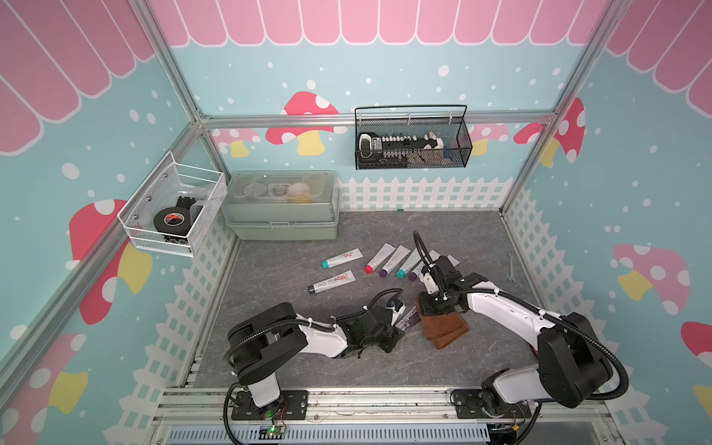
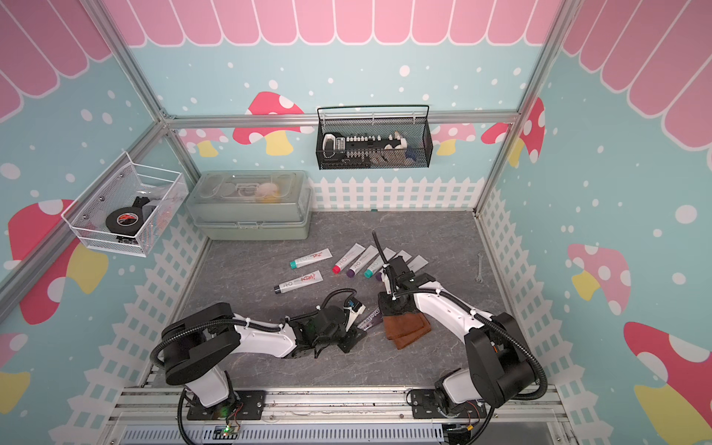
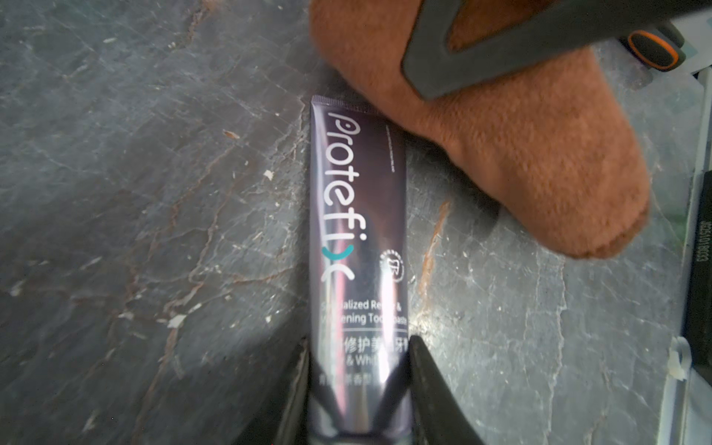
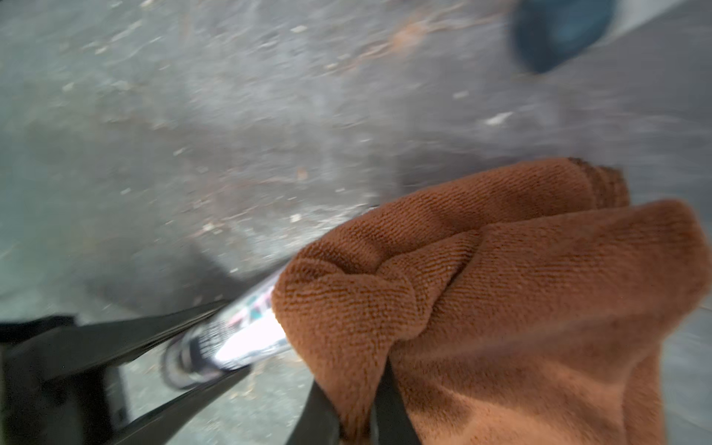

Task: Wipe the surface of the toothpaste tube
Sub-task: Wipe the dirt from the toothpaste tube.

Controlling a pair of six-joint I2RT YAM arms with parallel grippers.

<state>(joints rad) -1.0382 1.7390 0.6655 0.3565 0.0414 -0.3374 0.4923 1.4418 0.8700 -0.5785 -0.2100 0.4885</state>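
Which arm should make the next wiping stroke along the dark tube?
Right. The right gripper is shut on the brown cloth, which overlaps the toothpaste tube at its crimped end. The left gripper is clamped on the tube near its cap end, so it probably should just hold it steady.

— Where's the toothpaste tube [image 3: 358,231]?
— On the table [image 1: 277,277], toward the front, about mid-width. The cloth [image 1: 445,329] lies just to its right, overlapping one end.
— And behind them?
— A row of tubes [image 1: 397,262] side by side, and two more tubes [image 1: 342,258] left of that row. The storage box [image 1: 283,204] is in the back left corner, the wrench [image 1: 511,267] near the right edge.
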